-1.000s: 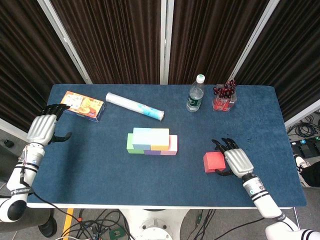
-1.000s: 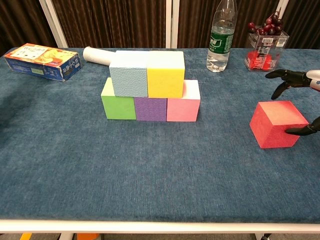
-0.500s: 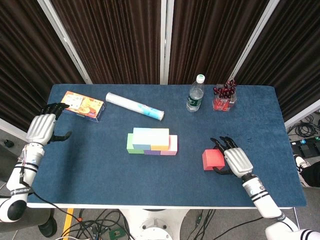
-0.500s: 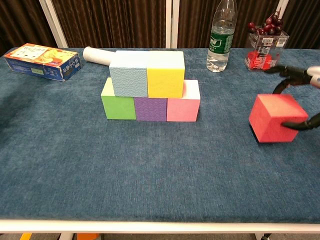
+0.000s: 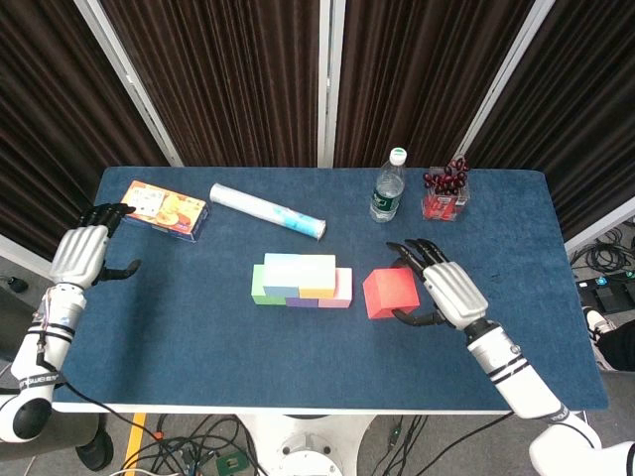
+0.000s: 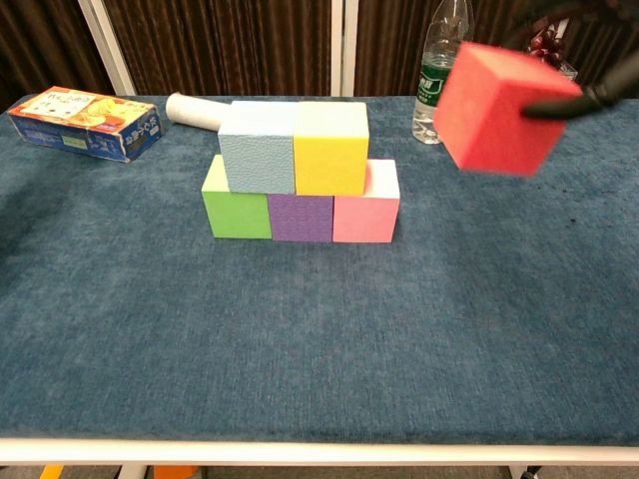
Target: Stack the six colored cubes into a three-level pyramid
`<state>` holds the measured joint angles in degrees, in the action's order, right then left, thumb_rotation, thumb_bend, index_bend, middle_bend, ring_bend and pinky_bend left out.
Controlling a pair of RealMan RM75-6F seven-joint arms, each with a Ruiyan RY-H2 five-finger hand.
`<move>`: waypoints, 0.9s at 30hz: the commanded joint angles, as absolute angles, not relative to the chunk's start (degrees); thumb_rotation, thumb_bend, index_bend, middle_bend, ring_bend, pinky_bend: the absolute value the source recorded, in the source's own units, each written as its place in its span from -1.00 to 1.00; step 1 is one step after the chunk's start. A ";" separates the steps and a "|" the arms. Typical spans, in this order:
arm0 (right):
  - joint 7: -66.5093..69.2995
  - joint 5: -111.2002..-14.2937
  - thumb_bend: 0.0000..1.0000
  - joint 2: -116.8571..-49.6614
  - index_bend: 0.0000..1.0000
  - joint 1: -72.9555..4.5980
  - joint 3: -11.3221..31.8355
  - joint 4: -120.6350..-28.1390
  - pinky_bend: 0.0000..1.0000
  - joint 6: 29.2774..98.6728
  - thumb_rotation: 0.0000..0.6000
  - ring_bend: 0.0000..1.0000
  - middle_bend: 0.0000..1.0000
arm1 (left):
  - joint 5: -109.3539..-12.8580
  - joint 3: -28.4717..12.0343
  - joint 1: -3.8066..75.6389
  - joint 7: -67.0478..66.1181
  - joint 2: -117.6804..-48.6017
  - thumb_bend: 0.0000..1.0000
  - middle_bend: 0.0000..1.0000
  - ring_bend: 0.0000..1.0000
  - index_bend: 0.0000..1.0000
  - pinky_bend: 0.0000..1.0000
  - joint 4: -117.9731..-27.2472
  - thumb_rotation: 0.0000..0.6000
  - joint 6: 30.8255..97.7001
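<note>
while the right hand (image 5: pixel 448 290) grips the red cube (image 6: pixel 502 110) in the air, tilted, to the right of the stack, the light blue cube (image 6: pixel 258 147) and yellow cube (image 6: pixel 330 147) sit on the green cube (image 6: pixel 236 206), purple cube (image 6: pixel 301 218) and pink cube (image 6: pixel 366 211). the left hand (image 5: pixel 81 251) hangs open, holding nothing, at the bench (image 5: pixel 198 337) edge.

No text legible. Water bottle (image 6: pixel 440 72): green label with white marks, too small to read. Snack box (image 6: pixel 86 122): printed blue and orange faces, lettering blurred. Printed roll (image 5: pixel 266 211) at worktop rear: pattern only, no readable words.
</note>
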<state>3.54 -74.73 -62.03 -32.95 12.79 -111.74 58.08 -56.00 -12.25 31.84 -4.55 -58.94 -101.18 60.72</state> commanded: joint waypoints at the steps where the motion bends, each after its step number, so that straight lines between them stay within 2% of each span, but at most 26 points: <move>1: -3.12 -65.01 -0.57 -61.78 -0.84 -38.71 17.88 -115.36 -1.00 55.28 1.00 -0.87 -0.19 | -56.10 -12.26 31.86 -4.74 -58.88 -0.48 -0.80 -0.98 -0.71 -0.94 -101.35 1.00 60.59; 11: -11.86 -50.86 -0.58 -70.45 -0.84 -50.26 21.40 -110.10 -1.00 52.80 1.00 -0.87 -0.21 | -55.38 -12.59 31.89 -4.70 -59.44 -0.48 -0.80 -0.98 -0.71 -0.94 -100.48 1.00 60.17; 27: -24.02 -39.87 -0.58 -78.81 -0.84 -61.27 20.06 -104.70 -1.00 55.09 1.00 -0.87 -0.23 | -55.76 -12.79 31.42 -2.85 -60.11 -0.48 -0.80 -0.98 -0.71 -0.94 -98.54 1.00 59.31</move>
<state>-23.58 -40.36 -78.38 -60.82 20.24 -105.09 54.79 -55.70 -12.77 31.46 -2.92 -60.13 -98.59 59.33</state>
